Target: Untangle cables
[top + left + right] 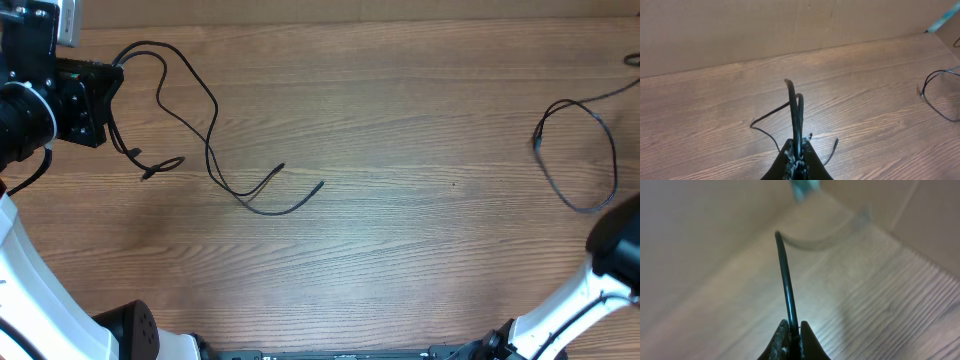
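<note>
In the overhead view, a tangle of thin black cables (215, 105) loops across the left of the wooden table (400, 250), and two plug tips (320, 184) lie near the middle. My left gripper (118, 72) holds the tangle's upper left end. In the left wrist view that gripper (797, 152) is shut on two cable strands (794, 105), which rise between the fingers. A separate cable (537, 140) loops at the right edge. My right gripper (794, 330) is shut on this cable (785, 275). Those jaws are outside the overhead view.
A cardboard wall (740, 30) stands along the table's far edge. In the left wrist view the right-hand cable loop (926, 86) lies far off to the right. The arms' white bases (30, 290) stand at the near corners.
</note>
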Controlling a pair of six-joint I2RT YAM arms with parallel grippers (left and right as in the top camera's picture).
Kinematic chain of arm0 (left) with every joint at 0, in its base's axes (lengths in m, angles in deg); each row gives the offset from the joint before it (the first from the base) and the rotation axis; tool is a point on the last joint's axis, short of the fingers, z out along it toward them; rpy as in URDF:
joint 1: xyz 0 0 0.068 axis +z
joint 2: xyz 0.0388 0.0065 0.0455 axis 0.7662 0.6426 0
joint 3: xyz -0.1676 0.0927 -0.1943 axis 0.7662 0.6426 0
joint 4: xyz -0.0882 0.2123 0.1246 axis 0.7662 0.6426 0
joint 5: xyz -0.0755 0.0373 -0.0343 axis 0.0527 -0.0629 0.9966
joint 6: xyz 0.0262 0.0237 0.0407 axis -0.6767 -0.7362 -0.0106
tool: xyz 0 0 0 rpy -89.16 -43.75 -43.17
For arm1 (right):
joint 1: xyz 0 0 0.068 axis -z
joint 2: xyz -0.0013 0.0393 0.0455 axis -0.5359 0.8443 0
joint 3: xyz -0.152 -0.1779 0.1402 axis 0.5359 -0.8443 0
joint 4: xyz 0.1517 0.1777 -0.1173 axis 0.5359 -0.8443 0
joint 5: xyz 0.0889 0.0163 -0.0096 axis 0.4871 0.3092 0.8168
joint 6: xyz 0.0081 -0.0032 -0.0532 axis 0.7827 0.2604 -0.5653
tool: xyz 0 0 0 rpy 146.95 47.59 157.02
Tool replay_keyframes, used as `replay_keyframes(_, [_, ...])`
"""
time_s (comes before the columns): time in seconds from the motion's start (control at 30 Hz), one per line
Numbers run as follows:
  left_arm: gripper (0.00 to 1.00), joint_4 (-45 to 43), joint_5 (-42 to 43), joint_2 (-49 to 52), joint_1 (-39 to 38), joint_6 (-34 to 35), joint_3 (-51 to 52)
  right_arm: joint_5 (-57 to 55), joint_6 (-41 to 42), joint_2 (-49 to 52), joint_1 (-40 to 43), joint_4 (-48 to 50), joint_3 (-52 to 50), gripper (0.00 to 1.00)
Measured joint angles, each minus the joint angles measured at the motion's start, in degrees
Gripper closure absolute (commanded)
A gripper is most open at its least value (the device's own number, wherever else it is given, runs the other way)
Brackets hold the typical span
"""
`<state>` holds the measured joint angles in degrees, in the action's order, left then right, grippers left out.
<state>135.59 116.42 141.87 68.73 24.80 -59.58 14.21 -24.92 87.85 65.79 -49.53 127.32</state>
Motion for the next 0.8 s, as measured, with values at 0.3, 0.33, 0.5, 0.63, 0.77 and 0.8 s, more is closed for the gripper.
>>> replay_keyframes(0.3, [0.96, -0.04, 0.00, 3.26, 0.00, -0.07, 0.11, 12.59, 3.34, -4.94, -0.17, -26.80, 0.09, 0.96])
replay_keyframes(0.33, [0.96, -0.07, 0.00, 3.54, 0.00, -0.09, 0.24, 13.18, 3.45, -4.87, -0.26, -27.98, 0.04, 0.96])
replay_keyframes(0.5, [0.96, -0.04, 0.00, 4.90, 0.00, -0.11, 1.33, 16.57, 3.54, -4.81, -1.73, -35.04, -0.04, 0.96])
replay_keyframes(0.63, [0.96, -0.04, 0.00, 5.55, -0.83, -0.31, 3.43, 17.88, 2.82, -4.81, -4.52, -39.10, -0.04, 0.96])
replay_keyframes(0.77, [0.96, -0.13, 0.50, 6.27, -1.88, -0.22, 4.42, 18.53, -0.07, -4.81, -9.25, -43.23, -0.04, 0.96])
replay_keyframes(0.8, [0.96, -0.17, 0.52, 6.27, -1.88, -0.07, 4.42, 18.40, -1.07, -4.81, -10.25, -45.03, -0.04, 0.96])
